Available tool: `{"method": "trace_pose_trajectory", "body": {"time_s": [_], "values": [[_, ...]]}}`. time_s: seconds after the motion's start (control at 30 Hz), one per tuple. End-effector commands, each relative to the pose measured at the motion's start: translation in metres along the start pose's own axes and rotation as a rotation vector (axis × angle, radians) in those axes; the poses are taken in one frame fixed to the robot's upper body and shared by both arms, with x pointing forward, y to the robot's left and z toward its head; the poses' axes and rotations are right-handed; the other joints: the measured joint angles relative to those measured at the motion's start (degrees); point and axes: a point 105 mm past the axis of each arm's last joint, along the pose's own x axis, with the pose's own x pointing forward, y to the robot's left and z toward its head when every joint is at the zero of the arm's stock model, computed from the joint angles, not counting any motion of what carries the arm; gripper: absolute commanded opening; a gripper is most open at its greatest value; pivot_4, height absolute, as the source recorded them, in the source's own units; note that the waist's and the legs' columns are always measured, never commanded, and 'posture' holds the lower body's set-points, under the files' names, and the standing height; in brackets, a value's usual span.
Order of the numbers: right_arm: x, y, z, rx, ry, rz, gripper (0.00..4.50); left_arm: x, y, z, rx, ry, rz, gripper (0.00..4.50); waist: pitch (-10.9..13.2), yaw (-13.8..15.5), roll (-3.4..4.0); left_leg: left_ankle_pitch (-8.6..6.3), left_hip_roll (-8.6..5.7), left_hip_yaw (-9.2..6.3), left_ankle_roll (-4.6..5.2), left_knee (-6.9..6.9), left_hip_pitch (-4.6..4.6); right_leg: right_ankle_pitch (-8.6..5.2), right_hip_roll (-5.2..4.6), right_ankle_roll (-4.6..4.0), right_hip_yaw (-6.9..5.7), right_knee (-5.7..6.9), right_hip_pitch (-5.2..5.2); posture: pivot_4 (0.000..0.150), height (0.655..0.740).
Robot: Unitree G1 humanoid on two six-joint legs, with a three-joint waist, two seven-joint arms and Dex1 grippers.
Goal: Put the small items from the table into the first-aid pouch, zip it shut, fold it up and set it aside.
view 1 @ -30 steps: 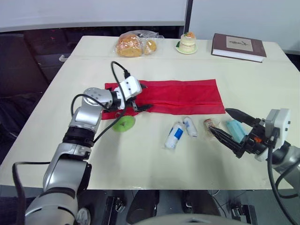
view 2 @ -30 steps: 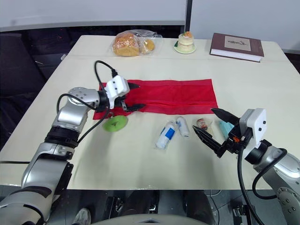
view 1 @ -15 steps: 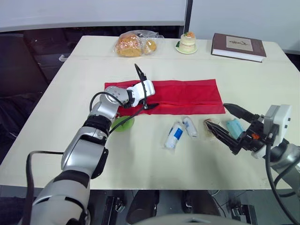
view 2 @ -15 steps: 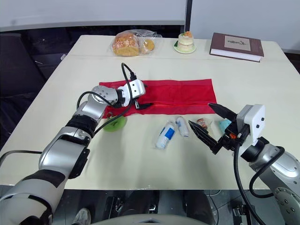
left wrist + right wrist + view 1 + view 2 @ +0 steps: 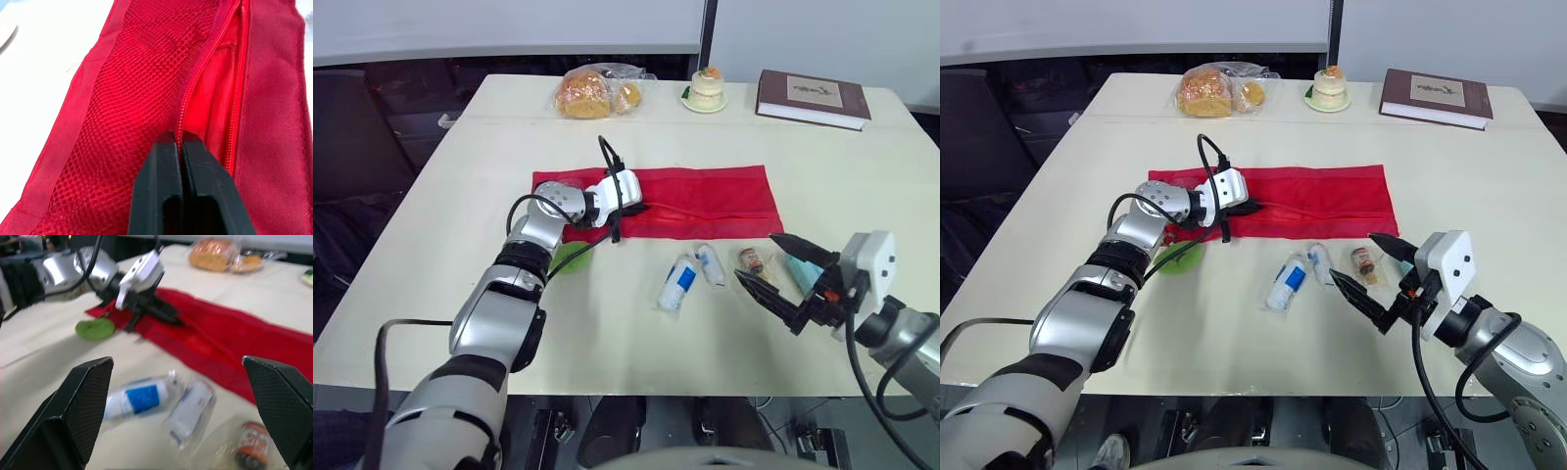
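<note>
Tabletop (image 5: 607,338): end effector (image 5: 177,139) perhaps on zipper (image 5: 196,81)

Red pouch (image 5: 695,201) flat, zip partly open.
Blue-labelled roll (image 5: 679,282), white roll (image 5: 710,262), small jar (image 5: 751,260) lie just beside it.

The near-left part of the table (image 5: 597,343) lies bare and can be approached from the near edge. A wide bare band runs between the red pouch (image 5: 705,201) and the far row of bread bag (image 5: 594,93), cake (image 5: 705,88) and book (image 5: 813,98). Just near of the pouch, a blue-labelled roll (image 5: 679,282), white packet (image 5: 710,263), small jar (image 5: 1362,259) and teal packet (image 5: 800,269) crowd one line with narrow gaps. The right gripper (image 5: 754,256), fingers spread wide, occupies its right end. The left gripper (image 5: 641,208), fingers pressed together, its arm and a looping cable (image 5: 612,166) block the pouch's left end.
</note>
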Motion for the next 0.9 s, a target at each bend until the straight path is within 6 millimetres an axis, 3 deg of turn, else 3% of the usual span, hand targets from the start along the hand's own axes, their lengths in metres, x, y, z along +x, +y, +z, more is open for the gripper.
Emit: {"method": "trace_pose_trajectory", "body": {"time_s": [0.03,0.13,0.3,0.47,0.73,0.9], "values": [[0.009,0.016,-0.001,-0.106,0.041,0.127,4.5,0.004,0.0,0.013,0.018,-0.048,-0.007,0.05,0.0,0.0,0.0,0.0,0.0,0.0,0.0,0.01,0.0,0.0,0.0,0.0,0.0,0.0,0.0,0.15,0.7289],[0.017,0.019,-0.009,-0.17,0.09,0.229,4.5,0.007,-0.004,0.011,0.04,-0.032,-0.024,0.05,0.0,-0.03,0.0,0.0,-0.01,-0.01,0.0,0.01,0.0,0.0,0.01,0.0,-0.01,-0.01,0.0,0.15,0.7289],[0.044,0.005,-0.019,-0.324,0.144,0.354,4.5,0.01,-0.005,0.014,0.042,-0.041,-0.028,0.05,0.01,-0.14,-0.02,0.0,-0.03,0.03,0.0,0.02,0.03,0.0,0.02,0.0,0.01,0.0,0.0,0.15,0.7289],[0.065,0.017,-0.023,-0.361,0.127,0.468,4.5,0.01,-0.004,0.016,0.031,-0.052,-0.006,0.05,0.01,0.06,-0.02,0.01,-0.03,-0.09,-0.01,0.02,-0.05,0.0,0.01,0.0,-0.08,-0.01,-0.02,0.15,0.7289],[0.087,0.03,-0.027,-0.332,0.122,0.461,4.5,0.011,-0.012,0.01,0.005,-0.053,-0.004,0.05,0.02,-0.02,-0.03,0.01,-0.04,-0.08,-0.02,0.02,-0.04,0.0,-0.03,0.0,-0.07,0.03,-0.02,0.15,0.7289],[0.092,0.015,-0.026,-0.463,0.204,0.528,4.5,0.011,-0.014,0.011,0.004,-0.052,-0.011,0.05,0.02,0.01,-0.03,0.02,-0.05,-0.07,-0.03,0.05,0.01,0.0,-0.02,-0.01,-0.07,0.1,-0.02,0.15,0.7289]]}}
